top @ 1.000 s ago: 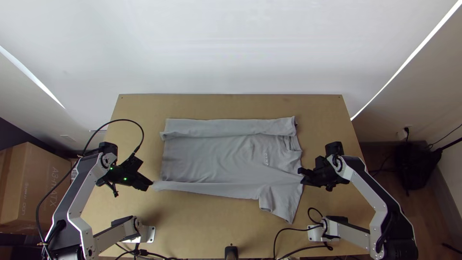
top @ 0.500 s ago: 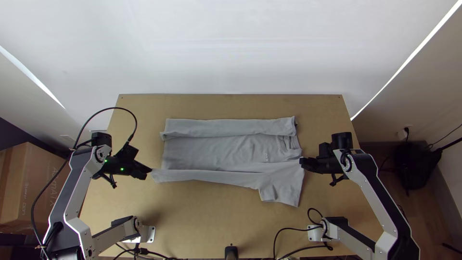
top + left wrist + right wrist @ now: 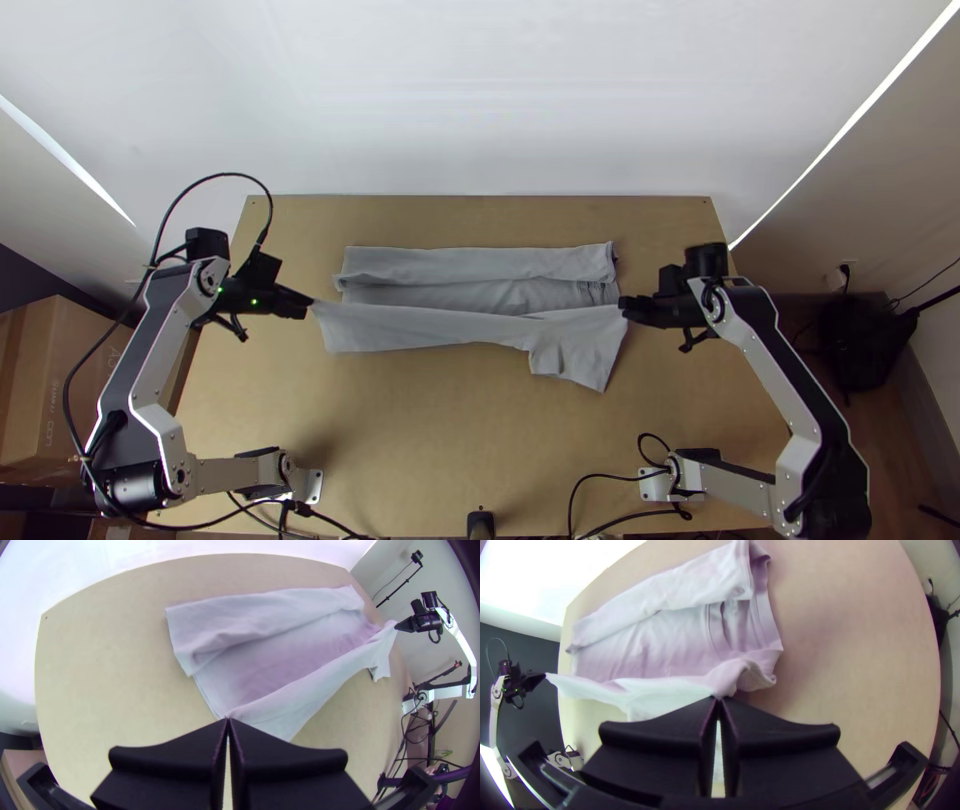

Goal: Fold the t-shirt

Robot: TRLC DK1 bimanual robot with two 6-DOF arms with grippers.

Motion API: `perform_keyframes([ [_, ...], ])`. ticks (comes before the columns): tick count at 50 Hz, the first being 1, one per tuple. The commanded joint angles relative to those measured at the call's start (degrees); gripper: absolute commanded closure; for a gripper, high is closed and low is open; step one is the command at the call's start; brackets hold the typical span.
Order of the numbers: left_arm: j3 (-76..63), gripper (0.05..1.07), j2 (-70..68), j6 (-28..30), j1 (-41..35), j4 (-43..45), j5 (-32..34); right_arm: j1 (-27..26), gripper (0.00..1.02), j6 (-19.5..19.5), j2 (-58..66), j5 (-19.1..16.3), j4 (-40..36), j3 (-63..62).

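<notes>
Wooden table (image 3: 450,450), white wall (image 3: 480,100) behind; on it, a grey t-shirt (image 3: 430,265), far side folded inward; left gripper (image 3: 310,303) pinches the near side's hem end; right gripper (image 3: 622,305), its shoulder end, likely so this fold lands straight.

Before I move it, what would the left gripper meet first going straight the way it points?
Likely the t-shirt: the left gripper pinches its corner, and the cloth stretches ahead, though its height is unclear.
</notes>
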Motion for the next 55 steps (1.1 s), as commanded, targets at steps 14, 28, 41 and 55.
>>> perform_keyframes([
  [14, 14.7, 1.05, 12.3, -6.5, -5.1, 2.2, 0.5, 1.5, 1.00, 0.6, 16.7, 1.8, 2.4, 16.6],
  [28, 27.2, 1.05, 23.6, -9.1, -6.0, 2.2, 0.4, 0.9, 1.00, 0.6, 31.0, 2.2, 2.4, 31.1],
  [41, 35.6, 1.05, 33.1, -11.4, -6.4, 2.1, -0.1, -0.2, 1.00, 0.7, 42.6, 2.7, 1.8, 40.6],
  [55, 35.7, 0.34, 36.6, -13.0, -6.3, 0.7, -0.3, -0.5, 0.38, 1.5, 46.0, 3.9, 1.2, 41.9],
])
